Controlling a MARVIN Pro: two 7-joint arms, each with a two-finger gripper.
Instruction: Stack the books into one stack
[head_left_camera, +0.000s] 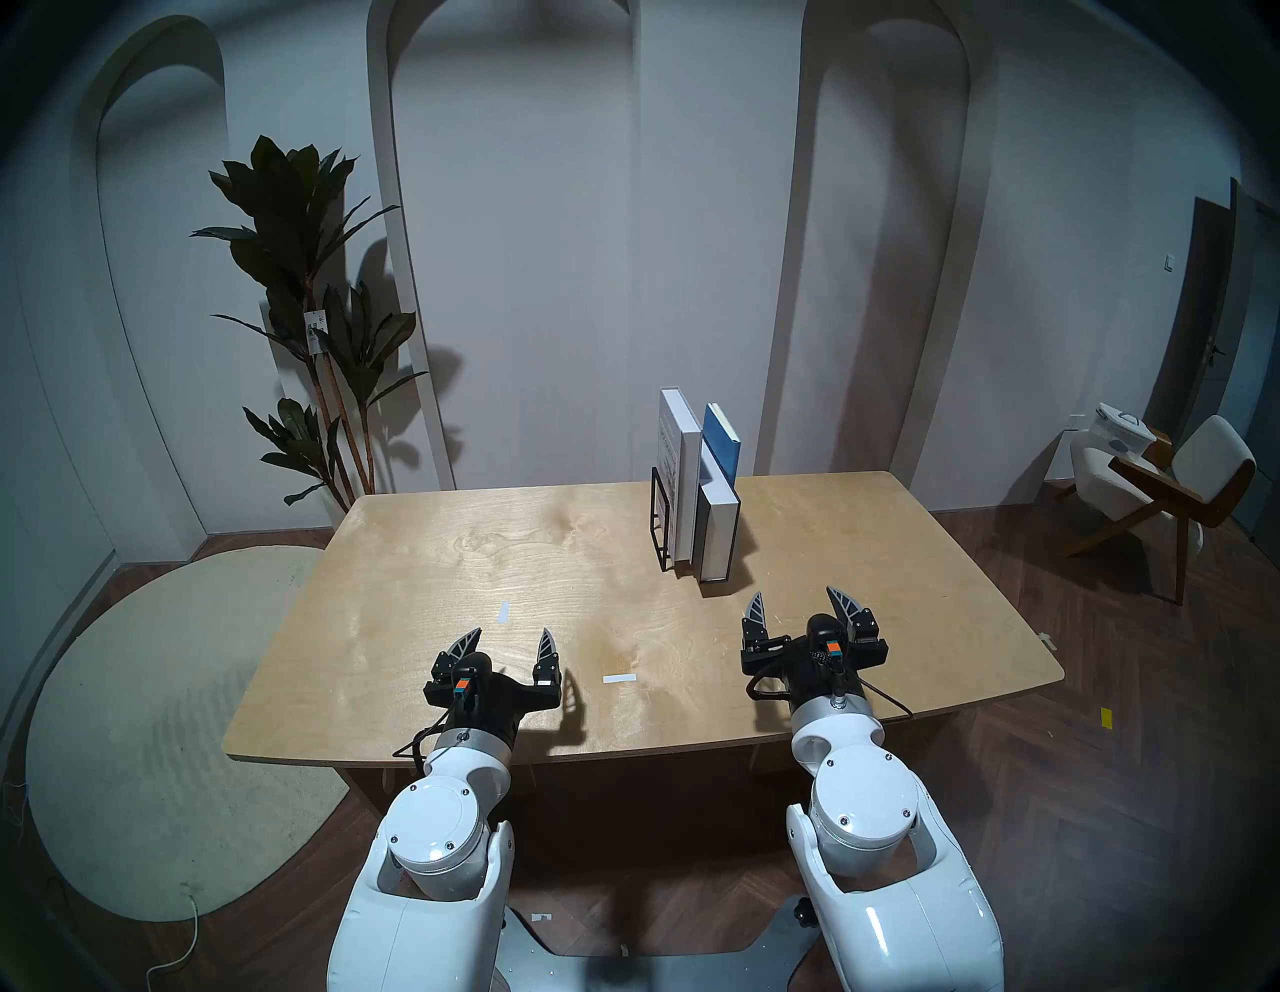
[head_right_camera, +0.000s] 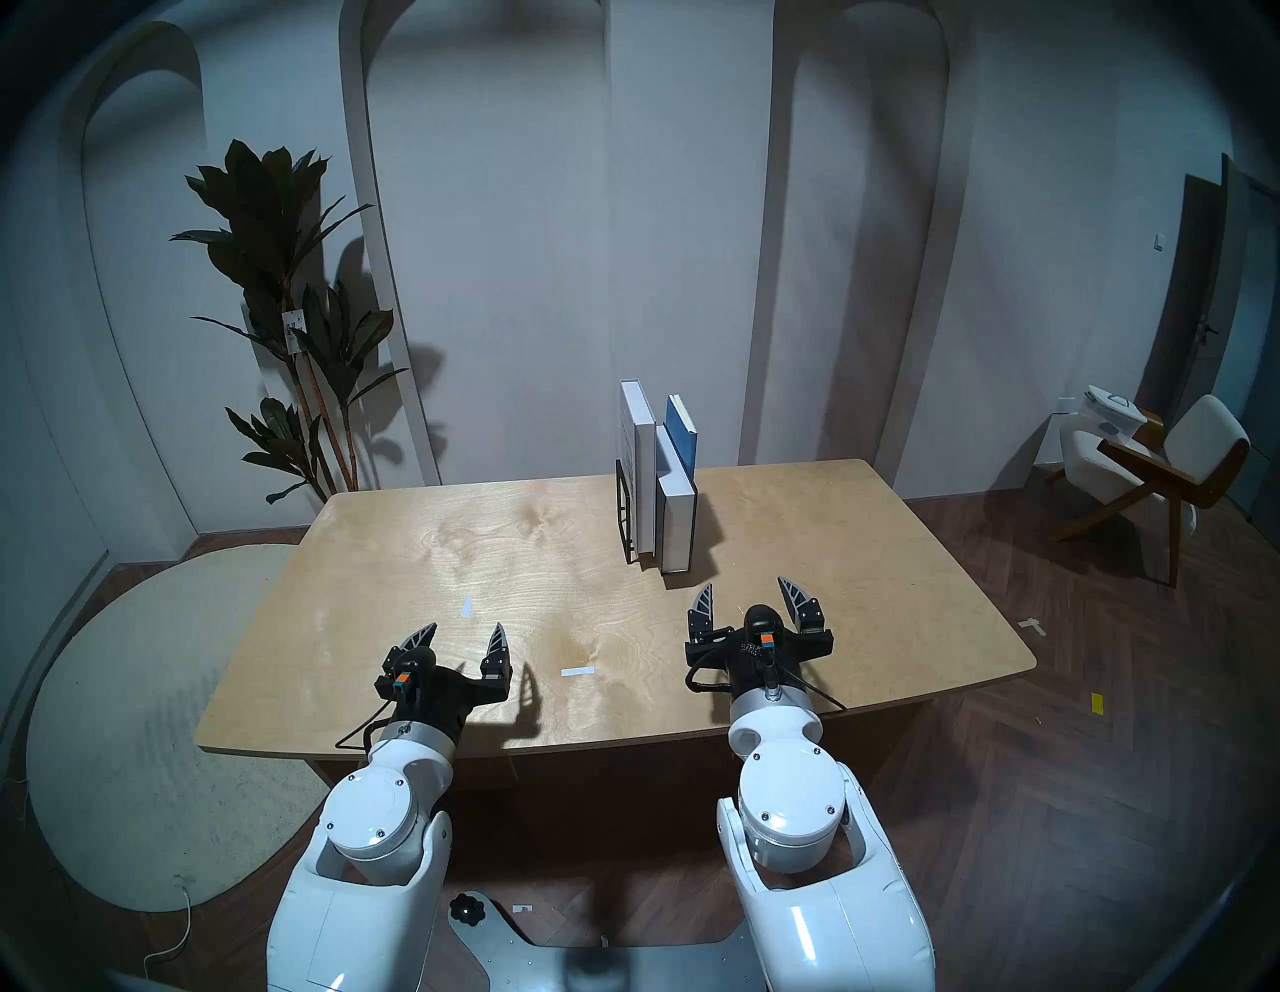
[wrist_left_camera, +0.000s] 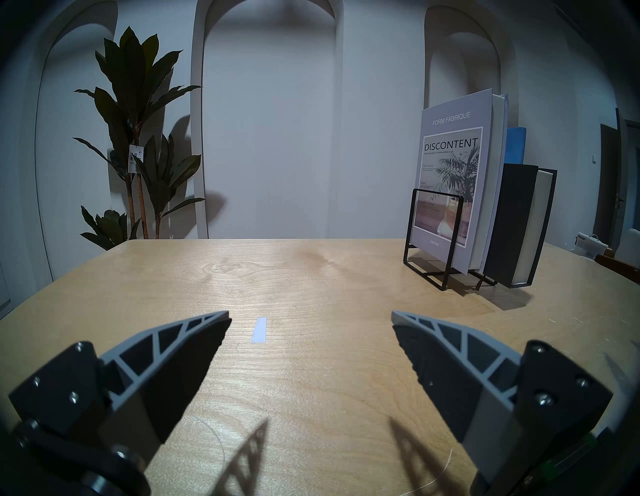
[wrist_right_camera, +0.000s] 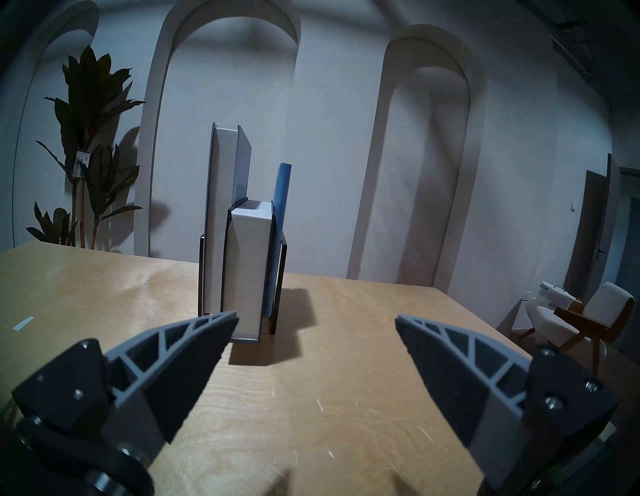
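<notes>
books: three stand upright in the black wire rack (wrist_left_camera: 434, 239), grey-lavender book (wrist_left_camera: 453, 180) at its left end, black book (wrist_left_camera: 516, 225) next, blue notebook (head_left_camera: 722, 443) rightmost, so no stack yet | left gripper (head_left_camera: 511, 641): wide, empty, well left of rack | right gripper (head_left_camera: 803, 601): wide, empty, just before rack, likely to reach first

Your left gripper (head_left_camera: 511, 642) hangs near, level, fingers spread wide, empty; your right gripper (head_left_camera: 805, 608) likewise, slightly farther.
</notes>
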